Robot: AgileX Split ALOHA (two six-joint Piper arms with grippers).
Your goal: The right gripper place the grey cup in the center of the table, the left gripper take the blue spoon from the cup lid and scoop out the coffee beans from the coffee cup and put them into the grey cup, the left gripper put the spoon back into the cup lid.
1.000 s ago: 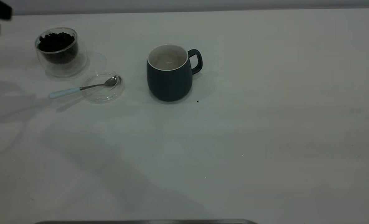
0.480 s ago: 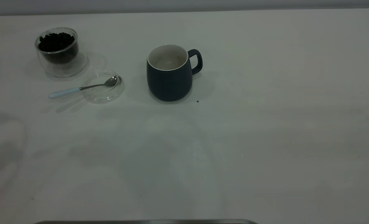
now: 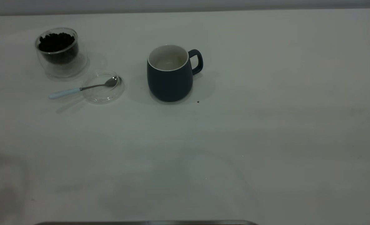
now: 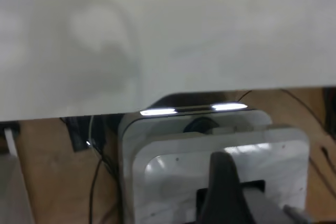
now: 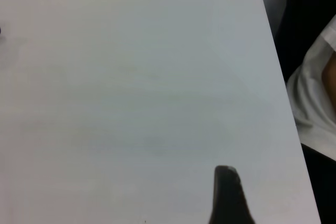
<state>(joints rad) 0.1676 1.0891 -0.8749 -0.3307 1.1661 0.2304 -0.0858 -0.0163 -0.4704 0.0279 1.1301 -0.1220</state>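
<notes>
The grey cup (image 3: 170, 78) stands upright near the middle of the table (image 3: 266, 125), handle to the right, its inside white. The coffee cup (image 3: 58, 53) stands at the far left with the coffee beans (image 3: 56, 42) heaped in it. The cup lid (image 3: 103, 91) lies in front of it. The blue spoon (image 3: 81, 88) rests with its bowl in the lid and its pale handle out over the table to the left. Neither gripper shows in the exterior view. My left gripper (image 4: 224, 192) is off the table's edge. My right gripper (image 5: 228, 198) is over bare table near an edge.
A tiny dark speck (image 3: 198, 101) lies just right of the grey cup's foot. A grey metal strip (image 3: 147, 222) runs along the front edge. The left wrist view shows a grey metal base (image 4: 173, 156) and cables over a wooden floor. White cloth (image 5: 315, 93) lies beyond the table's edge.
The black left arm end at the exterior view's top left corner one second ago has left the view. The shadows on the table have slid toward the front. The objects have not moved.
</notes>
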